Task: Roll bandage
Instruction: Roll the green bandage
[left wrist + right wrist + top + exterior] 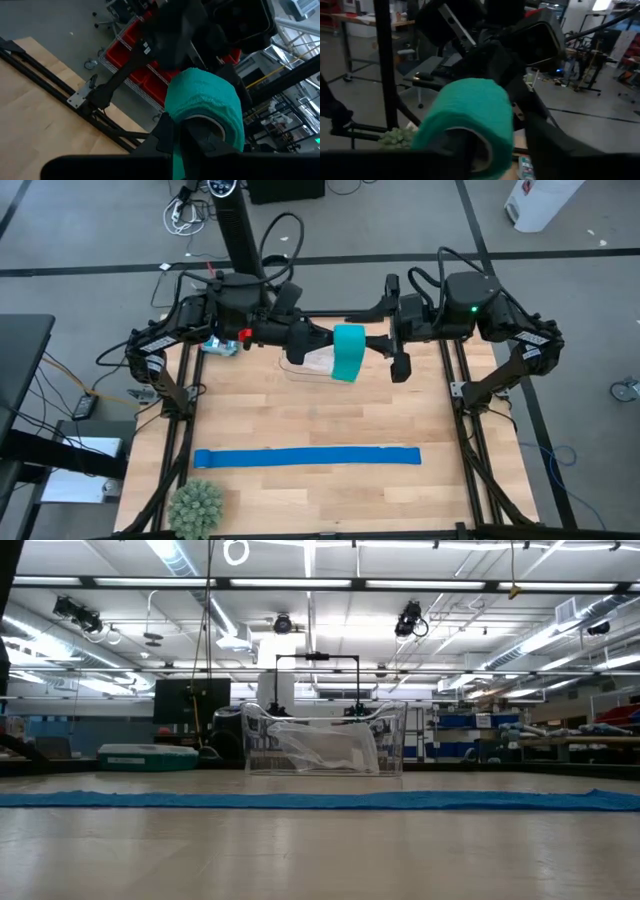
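Two grippers meet mid-air over clear plastic bin (pixel 305 365). Teal bandage roll (pixel 349 352) between them: left gripper (pixel 325 345) clamped on it, right gripper (pixel 378 345) fingers apart around it. Blue strip (pixel 307 457), spiky green ball (pixel 195 506) lie close together on table (pixel 300 420). Roll hides fingertips.

Bright overhead ceiling strips (pixel 300 583), soft shadows, blurred wrist-view foregrounds

One teal bandage roll (pixel 349 352), one blue strip (pixel 307 457), one clear plastic bin (pixel 322 740). One spiky green ball (pixel 195 506). Two grippers: left gripper (pixel 318 345), right gripper (pixel 385 348).
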`<action>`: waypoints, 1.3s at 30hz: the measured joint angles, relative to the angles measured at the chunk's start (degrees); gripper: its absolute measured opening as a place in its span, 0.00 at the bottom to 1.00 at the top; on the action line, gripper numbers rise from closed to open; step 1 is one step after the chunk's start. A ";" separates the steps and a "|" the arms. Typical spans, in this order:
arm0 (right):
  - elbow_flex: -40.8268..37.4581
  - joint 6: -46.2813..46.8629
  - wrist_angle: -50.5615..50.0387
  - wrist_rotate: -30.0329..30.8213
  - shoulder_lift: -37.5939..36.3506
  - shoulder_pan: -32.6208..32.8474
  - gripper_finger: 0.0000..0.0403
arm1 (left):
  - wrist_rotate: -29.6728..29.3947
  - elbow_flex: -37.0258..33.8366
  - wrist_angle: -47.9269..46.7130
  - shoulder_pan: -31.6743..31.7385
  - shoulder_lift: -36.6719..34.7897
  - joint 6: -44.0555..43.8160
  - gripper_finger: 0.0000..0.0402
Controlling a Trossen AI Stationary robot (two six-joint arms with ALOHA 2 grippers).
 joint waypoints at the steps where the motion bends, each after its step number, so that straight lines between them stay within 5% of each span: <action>1: 0.00 0.47 -0.04 -0.18 0.02 0.17 0.37 | -0.02 0.02 0.02 0.00 -0.06 0.00 0.05; 6: 0.00 0.44 -0.18 -2.11 -0.19 0.25 0.04 | -0.07 0.00 0.12 0.00 -0.24 0.86 0.08; 20: -0.02 5.35 -1.47 -7.00 -0.74 -0.45 0.01 | 2.89 0.11 -0.52 1.44 -2.83 6.36 0.34; 29: -0.09 11.21 -2.23 -5.57 -3.34 -0.95 0.00 | 3.30 0.18 -2.67 0.43 -5.31 7.63 0.36; 39: -0.09 17.05 2.19 -3.84 -2.99 -3.60 0.00 | 1.12 0.04 -3.45 -1.84 -0.47 9.71 0.36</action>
